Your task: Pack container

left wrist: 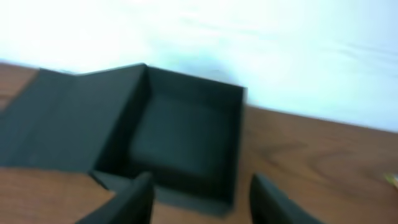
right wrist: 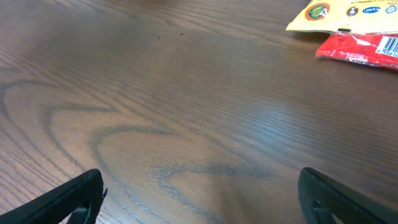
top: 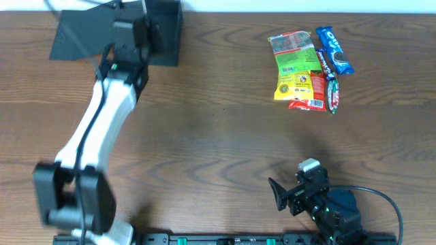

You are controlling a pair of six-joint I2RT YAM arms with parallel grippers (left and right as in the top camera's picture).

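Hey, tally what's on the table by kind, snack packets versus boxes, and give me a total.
Snack packets: 6 (green packet, yellow packet, blue packet, red packet, dark packet, green-red packet)
Boxes: 1 (container, lid open)
Total: 7

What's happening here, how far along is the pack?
Packing has not started. The left gripper hovers at the near edge of the container, which sits open at the far left of the table with its lid flap laid out flat. Its jaws are apart with nothing held, and the box looks empty. The snack packets lie clustered at the far right, untouched. The right gripper is open, low over bare wood, holding nothing.
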